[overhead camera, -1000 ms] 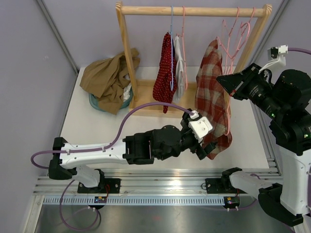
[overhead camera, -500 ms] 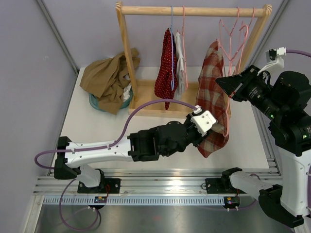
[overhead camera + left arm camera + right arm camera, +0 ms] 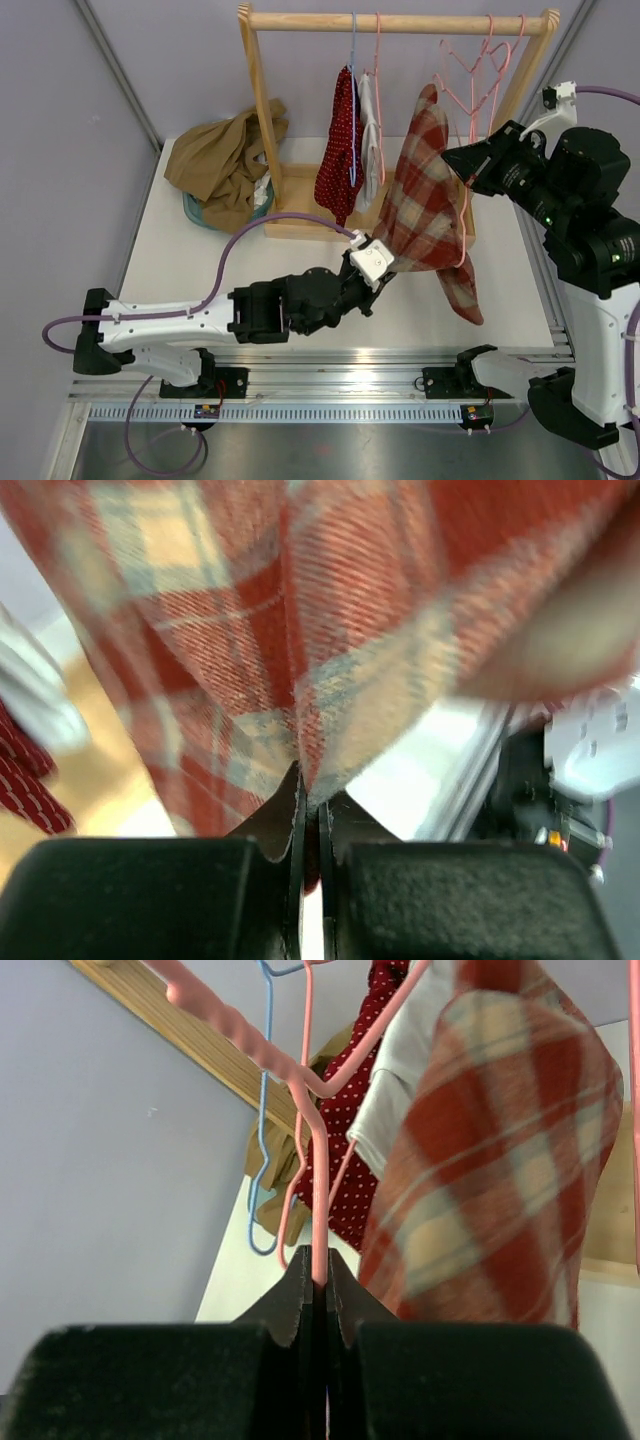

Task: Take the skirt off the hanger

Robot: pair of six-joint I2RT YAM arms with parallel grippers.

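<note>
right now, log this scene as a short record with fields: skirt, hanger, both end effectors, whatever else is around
skirt: red plaid skirt, on its hanger, lower part drawn out toward the left arm
hanger: pink hanger, hooked on the wooden rack
left end effector: shut on the skirt's fabric
right end effector: shut on the hanger's wire
also on rack: red dotted garment, white garment
on table: tan cloth heaped on a teal basket
</note>
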